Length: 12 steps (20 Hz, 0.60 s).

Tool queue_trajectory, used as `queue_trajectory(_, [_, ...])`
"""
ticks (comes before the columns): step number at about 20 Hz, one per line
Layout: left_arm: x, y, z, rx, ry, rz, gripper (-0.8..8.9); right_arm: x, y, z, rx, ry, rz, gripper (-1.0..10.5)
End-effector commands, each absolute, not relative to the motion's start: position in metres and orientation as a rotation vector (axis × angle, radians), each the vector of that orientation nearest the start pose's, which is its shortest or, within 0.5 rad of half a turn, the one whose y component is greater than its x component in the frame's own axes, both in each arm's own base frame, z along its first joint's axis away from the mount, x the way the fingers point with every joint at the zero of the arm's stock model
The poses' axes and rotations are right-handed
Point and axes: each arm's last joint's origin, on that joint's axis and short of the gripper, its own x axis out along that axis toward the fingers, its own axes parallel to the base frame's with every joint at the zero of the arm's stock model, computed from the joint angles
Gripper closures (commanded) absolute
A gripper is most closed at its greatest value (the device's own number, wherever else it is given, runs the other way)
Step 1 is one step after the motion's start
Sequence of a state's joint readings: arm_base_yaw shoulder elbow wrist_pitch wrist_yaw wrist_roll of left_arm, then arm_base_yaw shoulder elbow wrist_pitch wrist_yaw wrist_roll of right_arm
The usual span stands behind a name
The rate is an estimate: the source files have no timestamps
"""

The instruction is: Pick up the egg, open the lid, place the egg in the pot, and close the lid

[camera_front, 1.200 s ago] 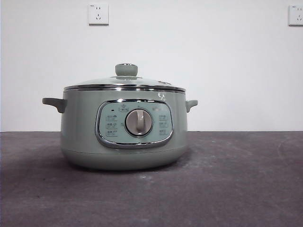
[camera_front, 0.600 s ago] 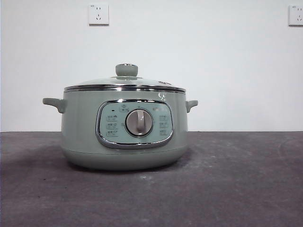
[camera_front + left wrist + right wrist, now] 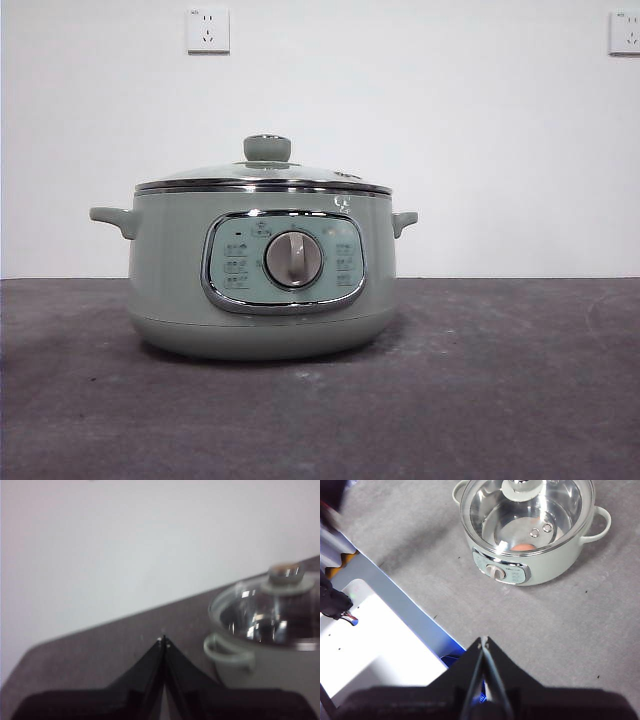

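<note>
The sage-green pot (image 3: 262,270) stands on the dark table with its dial (image 3: 294,260) facing the front camera. The lid (image 3: 264,176) sits closed on it, with its knob (image 3: 267,148) on top. In the right wrist view the egg (image 3: 523,547) shows through the glass lid (image 3: 527,515), lying inside the pot (image 3: 525,572). The left wrist view shows the pot (image 3: 270,630) and lid knob (image 3: 286,574) off to the side. My left gripper (image 3: 163,641) is shut and empty, apart from the pot. My right gripper (image 3: 483,641) is shut and empty, high above the table.
Two wall sockets (image 3: 208,30) sit on the white wall behind. A white and blue frame structure (image 3: 385,625) with cables lies beside the table in the right wrist view. Grey tabletop (image 3: 480,380) spreads around the pot.
</note>
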<state>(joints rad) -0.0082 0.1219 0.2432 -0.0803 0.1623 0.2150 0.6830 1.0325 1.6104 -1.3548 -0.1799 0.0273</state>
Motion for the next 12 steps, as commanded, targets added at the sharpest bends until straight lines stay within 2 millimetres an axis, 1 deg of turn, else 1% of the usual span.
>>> queue_trajectory(1, [0.091, -0.004, 0.204, 0.180, -0.036, -0.141, 8.16, 0.093, 0.082, 0.446, -0.174, 0.799, 0.801, 9.5])
queue_trajectory(2, [0.092, -0.004, 0.192, 0.166, -0.023, -0.132, 8.16, 0.093, 0.082, 0.446, -0.174, 0.799, 0.801, 9.5])
queue_trajectory(4, [0.094, -0.004, 0.176, 0.149, 0.002, -0.133, 8.16, 0.093, 0.082, 0.446, -0.174, 0.799, 0.801, 9.5])
queue_trajectory(6, [0.096, -0.004, 0.165, 0.140, 0.038, -0.136, 8.16, 0.093, 0.082, 0.446, -0.174, 0.799, 0.801, 9.5])
queue_trajectory(8, [0.097, -0.004, 0.156, 0.124, 0.076, -0.138, 8.16, 0.093, 0.082, 0.446, -0.174, 0.799, 0.801, 9.5])
queue_trajectory(12, [0.096, -0.004, 0.147, 0.118, 0.167, -0.147, 8.16, 0.093, 0.082, 0.446, -0.174, 0.799, 0.801, 9.5])
